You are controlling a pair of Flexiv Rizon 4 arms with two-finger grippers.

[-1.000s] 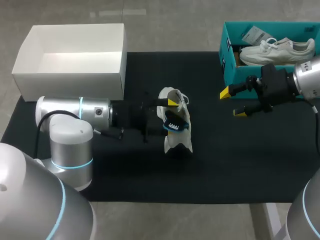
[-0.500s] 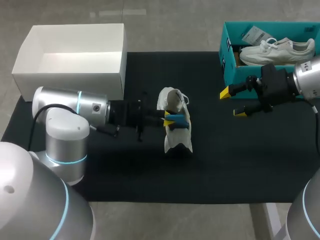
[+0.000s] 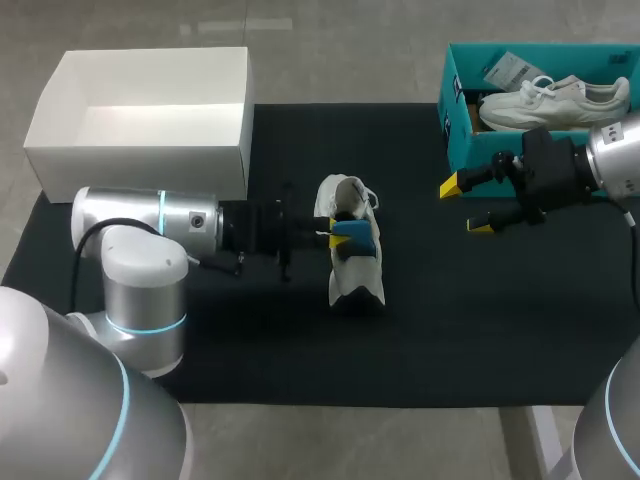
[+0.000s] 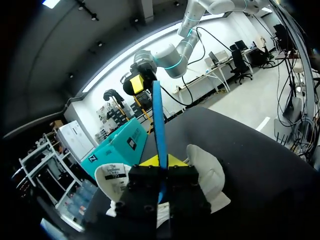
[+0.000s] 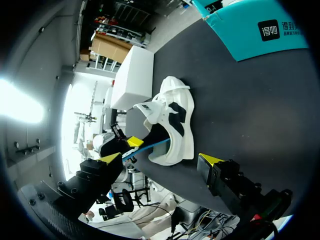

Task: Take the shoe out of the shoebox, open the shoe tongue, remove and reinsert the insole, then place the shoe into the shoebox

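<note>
A white box [image 3: 140, 172] stands open at the far left corner of the black mat [image 3: 420, 330]. Just in front of it my left arm [image 3: 160, 222] lies low across the mat, and the left gripper [image 3: 335, 233] is right up against the shoe's opening. Its fingers are closed together on the blue insole [image 3: 355, 238] – in the left wrist view the insole [image 4: 159, 125] runs as a thin strip edge-on from between the yellow tips and out ahead of the gripper [image 4: 160, 161].

The white shoe with dark panels [image 3: 355, 282] sits on the mat near the middle, outside both boxes. From the right wrist view, the insole [image 5: 152, 146] reaches from the left gripper's tip into the mouth of the shoe [image 5: 172, 125].

Well to the right, the right gripper [image 3: 466, 207] hovers over the mat with its fingers wide apart and nothing between them – just in front of the teal shoebox [image 3: 452, 135]. A second white shoe [image 3: 555, 100] lies inside that shoebox.
</note>
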